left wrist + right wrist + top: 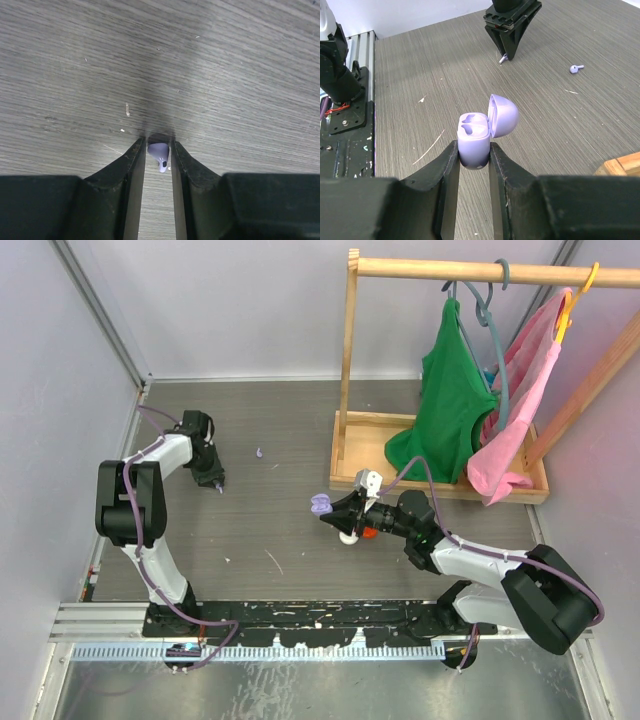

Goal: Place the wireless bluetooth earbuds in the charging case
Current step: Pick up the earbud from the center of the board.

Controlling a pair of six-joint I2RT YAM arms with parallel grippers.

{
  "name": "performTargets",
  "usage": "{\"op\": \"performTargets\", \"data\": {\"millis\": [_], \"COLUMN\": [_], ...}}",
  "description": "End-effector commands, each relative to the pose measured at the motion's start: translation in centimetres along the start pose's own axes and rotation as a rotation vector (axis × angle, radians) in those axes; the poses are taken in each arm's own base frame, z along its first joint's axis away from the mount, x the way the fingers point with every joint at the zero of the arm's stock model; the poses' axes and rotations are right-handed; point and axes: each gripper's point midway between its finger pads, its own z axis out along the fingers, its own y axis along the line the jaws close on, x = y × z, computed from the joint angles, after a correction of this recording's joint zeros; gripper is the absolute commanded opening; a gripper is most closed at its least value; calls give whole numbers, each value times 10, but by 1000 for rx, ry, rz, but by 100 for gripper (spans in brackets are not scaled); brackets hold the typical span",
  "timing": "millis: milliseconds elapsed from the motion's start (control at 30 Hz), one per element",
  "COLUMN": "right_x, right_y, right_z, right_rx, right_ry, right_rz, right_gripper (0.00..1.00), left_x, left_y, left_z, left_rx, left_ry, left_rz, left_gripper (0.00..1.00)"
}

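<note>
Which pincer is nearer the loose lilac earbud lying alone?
Left. The left pincer sits a short way from that earbud; the right pincer, holding the case, is farther off.

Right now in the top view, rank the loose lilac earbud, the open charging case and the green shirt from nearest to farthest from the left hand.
1. Loose lilac earbud, on the table just up and right of the left hand.
2. Charging case, mid-table, in the right hand.
3. Green shirt, hanging far right.

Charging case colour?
The charging case is lilac, clearest in the right wrist view.
</note>
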Motion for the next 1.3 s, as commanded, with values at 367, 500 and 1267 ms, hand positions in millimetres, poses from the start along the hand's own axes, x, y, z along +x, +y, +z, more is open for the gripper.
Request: {"op": "performTargets", "data": {"millis": [367,500,1267], "right_x": [-29,-29,-40], "right_y": [2,-3,-22], "right_z": [3,1,-20], "right_rx": [-9,26,195], "right_ry": [-90,-104,-259], "right_rz": [-55,-59,-78], "right_gripper": [7,7,7], "left_x": [14,22,94], "left_y": [-43,-67,-205], "left_z": [-25,-44,-213], "left_rx": [163,230,762], "left_ry": [-15,-68,-533], "left_rz": [43,74,288], "left_gripper": [18,18,18]}}
